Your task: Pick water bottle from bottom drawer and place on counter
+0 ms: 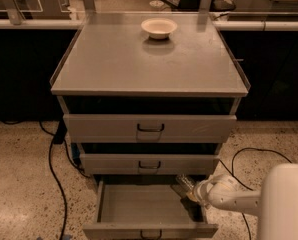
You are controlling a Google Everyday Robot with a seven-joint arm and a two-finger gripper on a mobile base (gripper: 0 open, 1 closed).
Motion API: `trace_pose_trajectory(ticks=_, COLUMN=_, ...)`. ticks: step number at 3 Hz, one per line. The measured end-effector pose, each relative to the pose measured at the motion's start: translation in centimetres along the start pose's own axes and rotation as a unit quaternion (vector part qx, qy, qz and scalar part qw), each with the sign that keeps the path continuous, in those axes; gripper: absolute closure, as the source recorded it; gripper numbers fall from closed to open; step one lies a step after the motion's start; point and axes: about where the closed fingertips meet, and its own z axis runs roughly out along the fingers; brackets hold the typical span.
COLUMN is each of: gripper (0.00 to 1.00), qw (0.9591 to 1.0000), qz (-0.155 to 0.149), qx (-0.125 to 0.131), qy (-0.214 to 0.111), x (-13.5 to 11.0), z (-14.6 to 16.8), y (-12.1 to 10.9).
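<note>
Your pincer (185, 188) is at the small clear plastic bottle (183, 180) inside the lowest grey metal drawer (139, 210), whether clamped I cannot tell, and lifting could strike the grey drawer above (149, 163).

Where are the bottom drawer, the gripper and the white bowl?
bottom drawer (139, 206): camera view, bare floor.
gripper (183, 186): camera view, its tip, at drawer's back right corner.
white bowl (159, 28): camera view, inner middle.

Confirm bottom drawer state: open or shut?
Open: the bottom drawer is pulled out, its tray floor exposed. The claw is at its right rear corner.
</note>
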Motion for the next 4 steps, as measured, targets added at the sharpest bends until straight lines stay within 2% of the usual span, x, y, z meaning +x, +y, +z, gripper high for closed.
trace_pose_trajectory(ticks=1, gripper=1.0, qw=0.9992, qz=0.022, qx=0.03, qy=-0.017, x=1.0, z=-3.2, y=-1.9)
trace_pose_trajectory(ticks=2, gripper=1.0, qw=0.9977, qz=0.036, qx=0.057, qy=-0.011, x=1.6, z=-5.6, y=-3.4)
trace_pose_trajectory(ticks=4, gripper=1.0, qw=0.9939, qz=0.052, qx=0.094, qy=0.026, x=2.7, z=-8.4, y=-5.4)
